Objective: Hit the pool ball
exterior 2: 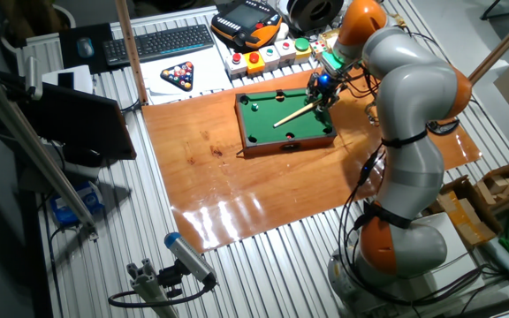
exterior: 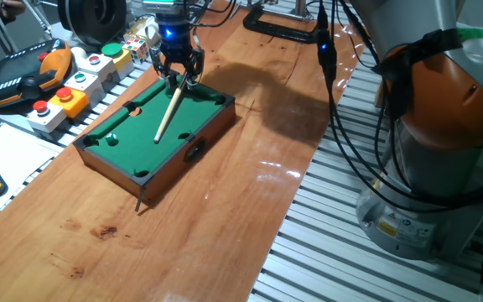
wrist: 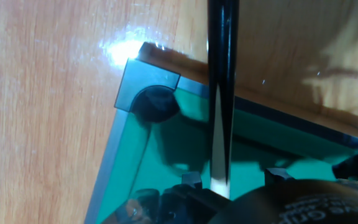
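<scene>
A small wooden pool table with green felt lies on the wooden board, and also shows in the other fixed view. My gripper hangs over the table's far end and is closing on a pale cue stick. The stick slants down across the felt, its tip near the middle. A small pale ball lies near the corner at the opposite end, also seen in one fixed view. The hand view shows the stick between the fingers, beside a corner pocket. The ball is out of the hand view.
Button boxes and an orange teach pendant stand left of the pool table. A triangle of racked balls and a keyboard lie beyond. A black clamp sits at the board's far edge. The arm's base stands by the board.
</scene>
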